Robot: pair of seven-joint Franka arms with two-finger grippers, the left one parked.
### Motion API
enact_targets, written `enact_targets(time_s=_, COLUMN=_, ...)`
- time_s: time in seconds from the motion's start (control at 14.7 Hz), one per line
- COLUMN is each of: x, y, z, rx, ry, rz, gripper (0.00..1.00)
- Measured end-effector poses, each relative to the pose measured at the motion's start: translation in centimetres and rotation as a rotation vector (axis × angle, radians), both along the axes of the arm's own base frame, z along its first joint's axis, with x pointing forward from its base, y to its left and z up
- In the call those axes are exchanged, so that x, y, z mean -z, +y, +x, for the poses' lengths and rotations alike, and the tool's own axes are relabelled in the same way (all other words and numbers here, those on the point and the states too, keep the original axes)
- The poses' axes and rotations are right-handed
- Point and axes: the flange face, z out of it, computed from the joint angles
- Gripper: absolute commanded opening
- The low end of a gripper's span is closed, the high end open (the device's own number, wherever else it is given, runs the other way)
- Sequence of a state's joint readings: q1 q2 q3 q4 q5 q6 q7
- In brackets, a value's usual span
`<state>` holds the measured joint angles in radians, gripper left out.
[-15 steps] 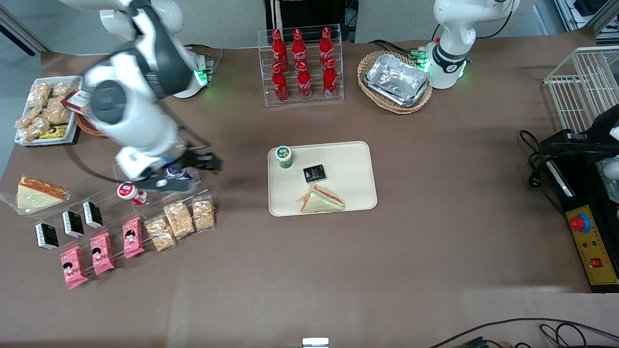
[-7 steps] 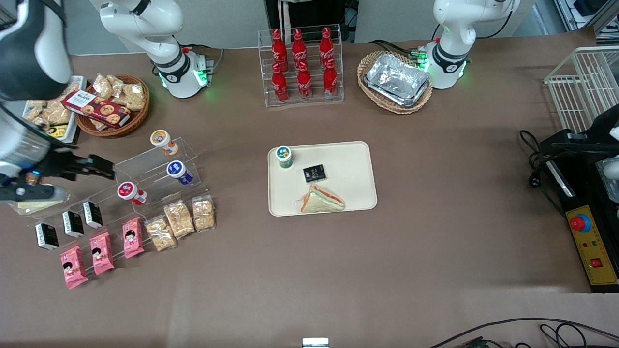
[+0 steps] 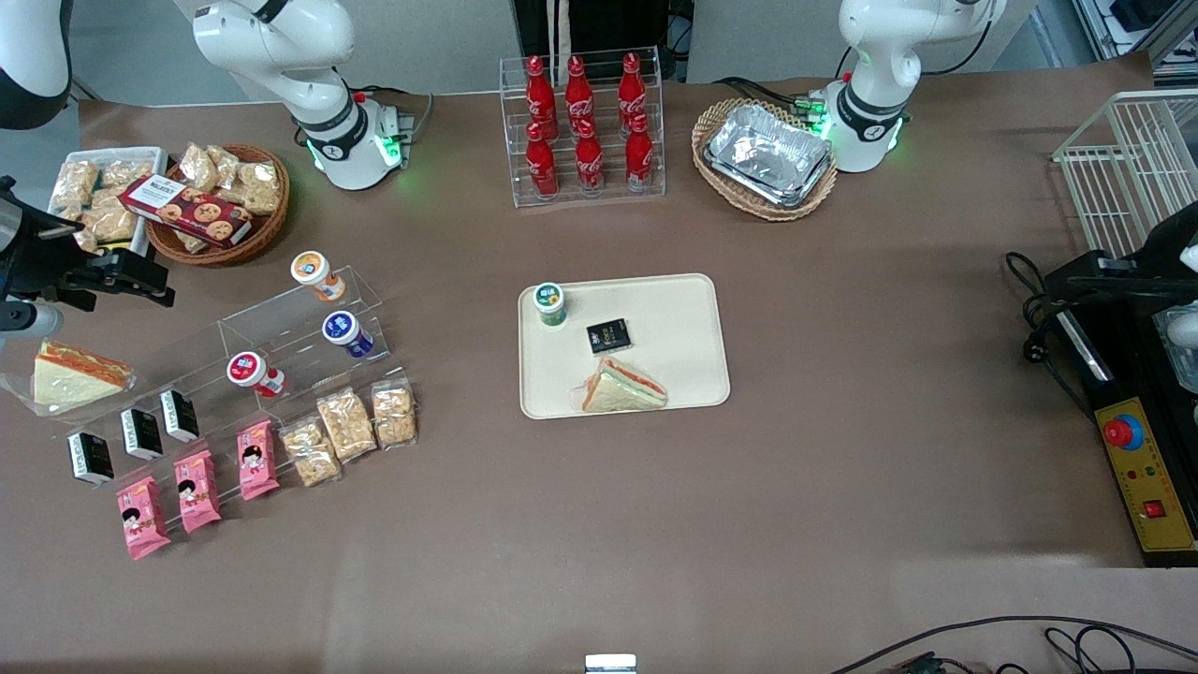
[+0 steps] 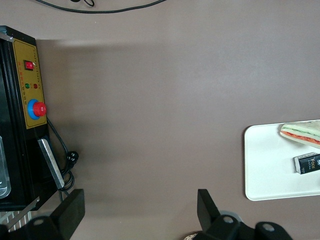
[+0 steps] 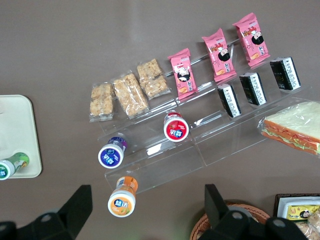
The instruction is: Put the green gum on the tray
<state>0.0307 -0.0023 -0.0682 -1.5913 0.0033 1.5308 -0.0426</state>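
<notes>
The green gum (image 3: 549, 303) is seen standing upright on the tray (image 3: 688, 365) near its corner, while the pincer (image 3: 140, 278), fingers apart and empty, has been withdrawn well clear of the tray, so placement looks done.

Your working arm (image 3: 281, 42) wears glossy white shells with black joint bands, and a green light glows at its base. Its gripper (image 3: 140, 276) is matt black, with blocky square-ended fingers (image 5: 80, 202).
</notes>
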Motion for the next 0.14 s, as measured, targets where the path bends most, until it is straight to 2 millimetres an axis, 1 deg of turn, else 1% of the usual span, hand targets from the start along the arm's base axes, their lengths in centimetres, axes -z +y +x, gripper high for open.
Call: enact_targets(time_s=0.14, x=0.19, y=-0.02, z=0.07, rx=0.0, ry=0.002, rz=0.0, gripper=1.0)
